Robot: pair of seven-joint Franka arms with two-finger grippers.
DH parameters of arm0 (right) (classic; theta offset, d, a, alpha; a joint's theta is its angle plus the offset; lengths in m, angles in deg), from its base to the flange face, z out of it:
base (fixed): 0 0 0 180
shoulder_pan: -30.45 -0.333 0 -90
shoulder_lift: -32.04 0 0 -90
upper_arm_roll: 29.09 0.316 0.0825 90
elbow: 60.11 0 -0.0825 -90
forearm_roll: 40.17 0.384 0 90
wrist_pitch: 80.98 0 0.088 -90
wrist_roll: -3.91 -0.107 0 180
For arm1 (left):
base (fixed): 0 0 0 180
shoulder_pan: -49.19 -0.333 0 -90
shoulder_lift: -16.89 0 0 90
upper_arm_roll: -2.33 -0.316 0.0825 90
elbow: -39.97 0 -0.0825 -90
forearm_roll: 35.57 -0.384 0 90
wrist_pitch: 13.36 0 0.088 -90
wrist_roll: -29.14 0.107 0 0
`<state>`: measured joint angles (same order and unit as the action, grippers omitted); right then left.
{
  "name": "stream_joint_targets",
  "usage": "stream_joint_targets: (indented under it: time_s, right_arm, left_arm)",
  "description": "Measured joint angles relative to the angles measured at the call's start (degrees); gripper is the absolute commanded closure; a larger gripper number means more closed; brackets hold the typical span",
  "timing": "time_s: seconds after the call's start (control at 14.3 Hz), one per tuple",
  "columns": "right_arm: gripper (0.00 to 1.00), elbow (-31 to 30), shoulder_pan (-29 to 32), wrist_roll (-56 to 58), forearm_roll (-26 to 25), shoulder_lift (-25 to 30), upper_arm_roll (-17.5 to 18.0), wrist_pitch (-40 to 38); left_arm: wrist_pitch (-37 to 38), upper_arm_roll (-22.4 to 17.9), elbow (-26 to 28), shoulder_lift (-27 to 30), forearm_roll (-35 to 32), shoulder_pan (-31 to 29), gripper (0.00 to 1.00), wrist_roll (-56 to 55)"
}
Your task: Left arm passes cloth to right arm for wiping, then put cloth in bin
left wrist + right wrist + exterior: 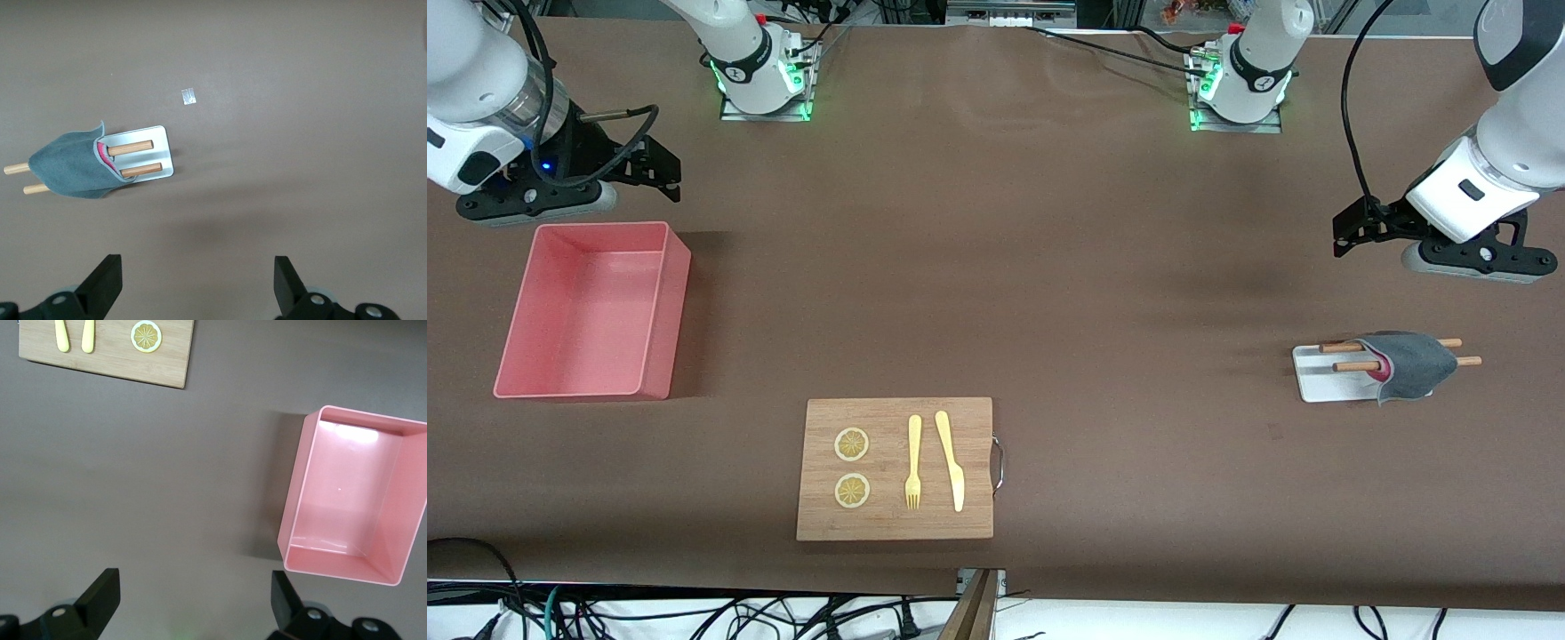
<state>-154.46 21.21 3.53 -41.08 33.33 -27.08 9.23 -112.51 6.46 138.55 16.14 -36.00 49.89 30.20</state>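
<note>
The cloth [1407, 363], dark grey with a pink-red inside, hangs folded over two wooden rods on a small white tray [1312, 373] at the left arm's end of the table. It also shows in the left wrist view [70, 170]. My left gripper [1347, 229] is open and empty over bare table beside the tray, and shows in its own view [198, 267]. The pink bin [578, 311] stands empty at the right arm's end and shows in the right wrist view [347, 500]. My right gripper [660, 173] is open and empty over bare table beside the bin, seen also in its own view [195, 583].
A wooden cutting board [894, 467] with two lemon slices, a yellow fork and a yellow knife lies nearer the front camera, mid-table; its corner shows in the right wrist view [107, 353]. A small scrap of tape [189, 97] lies on the table next to the tray.
</note>
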Motion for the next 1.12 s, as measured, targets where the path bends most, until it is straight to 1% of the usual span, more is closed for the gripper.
stream_joint_targets:
  time_s: [1.12]
  right_arm:
    - [0.00, 0.0, 0.0, 0.0, 0.0, 0.0, 0.1, 0.0]
  left_arm:
    - [0.1, -0.2, -1.0, -1.2, 0.0, -0.8, 0.00, 0.0]
